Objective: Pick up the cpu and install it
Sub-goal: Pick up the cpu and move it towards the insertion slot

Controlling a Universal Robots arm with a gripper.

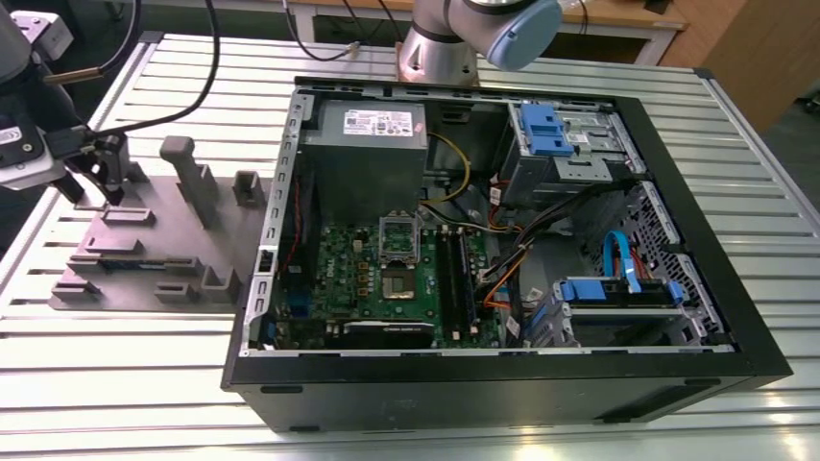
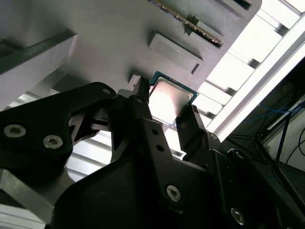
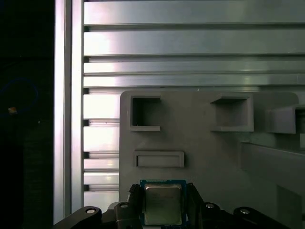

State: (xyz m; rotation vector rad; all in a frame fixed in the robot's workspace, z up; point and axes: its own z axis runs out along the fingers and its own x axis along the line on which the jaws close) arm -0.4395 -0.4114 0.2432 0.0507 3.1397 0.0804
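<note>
Gripper (image 1: pixel 100 182) down over the grey fixture tray (image 1: pixel 167 259) on the exterior view's left, fingers (image 2: pixel 188 128) drawn in against both sides of the cpu (image 3: pixel 162 204), well apart from the computer case (image 1: pixel 513 384).

The arm (image 1: pixel 439 48) is built of silver-grey tubing, and one joint is closed by a pale blue cap (image 1: pixel 523 34). Black cables (image 1: pixel 214 48) are led to a white and black wrist housing (image 1: pixel 29 165). The pincer (image 2: pixel 167 102) is made of matt black angular links, into which silver round-headed screws (image 2: pixel 52 141) are set. Two narrow black fingers (image 2: pixel 188 128) are carried at its tip.
</note>
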